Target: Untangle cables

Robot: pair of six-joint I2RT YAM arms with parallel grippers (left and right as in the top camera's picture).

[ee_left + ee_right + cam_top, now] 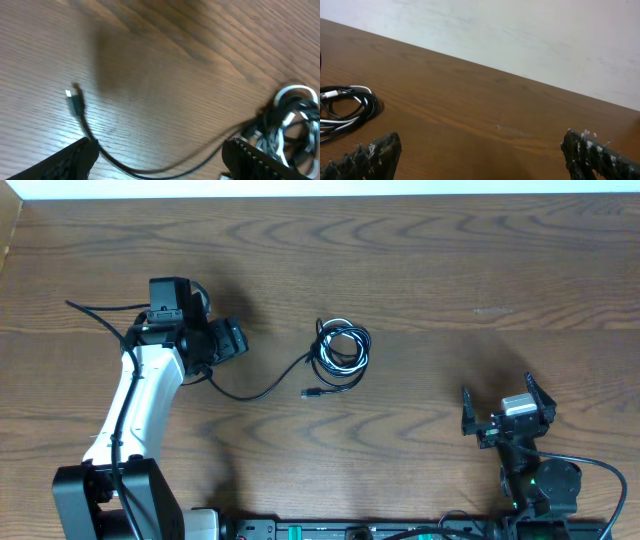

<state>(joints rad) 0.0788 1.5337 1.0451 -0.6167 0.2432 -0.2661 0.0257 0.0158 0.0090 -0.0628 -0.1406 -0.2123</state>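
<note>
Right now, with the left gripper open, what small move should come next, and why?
Probably lift the left gripper clear and swing it toward the bundle for another strand. It stands wide open, and the black strand lies loose on the table beneath it, drawn out from the bundle, while the rest is one tangled loop.

Loose black cable point(76, 103), tangled bundle point(290, 122) right, tool point(161, 152) spread wide
</note>
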